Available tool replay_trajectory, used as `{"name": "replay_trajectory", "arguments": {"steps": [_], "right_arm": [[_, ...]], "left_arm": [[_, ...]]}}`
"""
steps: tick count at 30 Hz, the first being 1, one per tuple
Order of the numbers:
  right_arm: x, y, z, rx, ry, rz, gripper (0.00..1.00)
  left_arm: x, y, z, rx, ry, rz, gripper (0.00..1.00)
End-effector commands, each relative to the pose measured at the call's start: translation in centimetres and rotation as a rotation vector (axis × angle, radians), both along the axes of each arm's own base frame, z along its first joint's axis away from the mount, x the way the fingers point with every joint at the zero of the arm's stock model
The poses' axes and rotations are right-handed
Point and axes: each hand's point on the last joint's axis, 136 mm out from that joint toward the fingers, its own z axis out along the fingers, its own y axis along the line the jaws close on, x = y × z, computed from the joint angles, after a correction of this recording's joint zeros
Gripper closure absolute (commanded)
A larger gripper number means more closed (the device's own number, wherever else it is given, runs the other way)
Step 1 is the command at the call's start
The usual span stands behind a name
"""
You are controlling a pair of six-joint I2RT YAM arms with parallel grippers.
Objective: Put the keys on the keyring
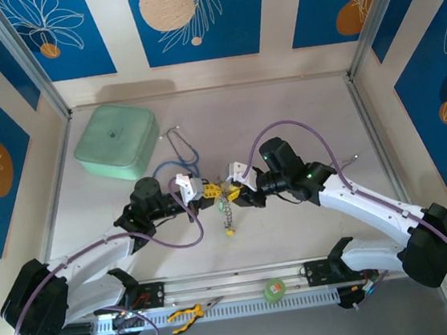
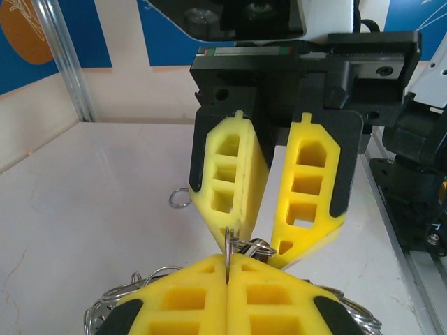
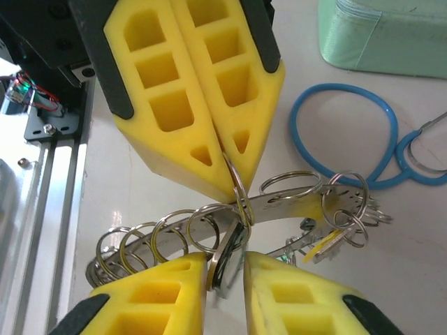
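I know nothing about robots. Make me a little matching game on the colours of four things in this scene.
Things:
1 case
2 stethoscope
3 pliers
4 keyring

Colours:
A silver
B yellow handles
C mint green
D blue tube

Pairs: 1-C, 2-D, 3-B, 4-A
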Motion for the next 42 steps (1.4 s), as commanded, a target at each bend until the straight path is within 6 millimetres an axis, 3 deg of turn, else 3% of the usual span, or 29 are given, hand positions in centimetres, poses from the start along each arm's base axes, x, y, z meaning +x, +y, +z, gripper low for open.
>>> {"name": "replay_trajectory", "arguments": {"steps": [1, 5, 9, 12, 16, 18, 23, 28, 42], "right_arm": [[-0.1, 0.4, 0.5, 0.005, -0.008, 0.013, 0.88], [-0.8, 0.6, 0.3, -0.015, -0.005, 0.052, 0.96], [-1.7, 1.1, -0.4, -0.074, -0.021, 0.099, 0.98], [-1.4, 1.2, -0.1, -0.082, -0.039, 0.092, 0.97], [-0.6, 0.3, 0.7, -0.049, -0.069, 0.041, 0.73], [-0.4, -0.5, 1.1, -0.025, -0.070, 0.021, 0.68], [-0.4, -2.0, 2.9, 0.076, -0.072, 0.009, 0.68], [-0.5, -1.5, 4.3, 0.160, -0.091, 0.029, 0.72], [-0.5, 0.1, 3.1, 0.144, -0.099, 0.091, 0.72]], "left_arm": [[-0.6, -0.3, 1.6, -0.056, -0.043, -0.034, 1.00], [-0.7, -0.4, 2.8, -0.103, -0.064, -0.044, 1.00], [-0.6, -0.5, 4.7, -0.163, -0.105, -0.048, 1.00], [-0.7, -0.6, 4.5, -0.149, -0.122, -0.055, 1.00], [-1.0, -0.5, 3.6, -0.124, -0.117, -0.061, 1.00], [-1.0, -0.5, 3.3, -0.121, -0.113, -0.063, 1.00], [-1.3, -0.6, 2.7, -0.115, -0.100, -0.085, 1.00], [-1.9, -1.0, 2.7, -0.133, -0.089, -0.140, 1.00], [-1.8, -1.2, 2.3, -0.130, -0.070, -0.149, 1.00]]}}
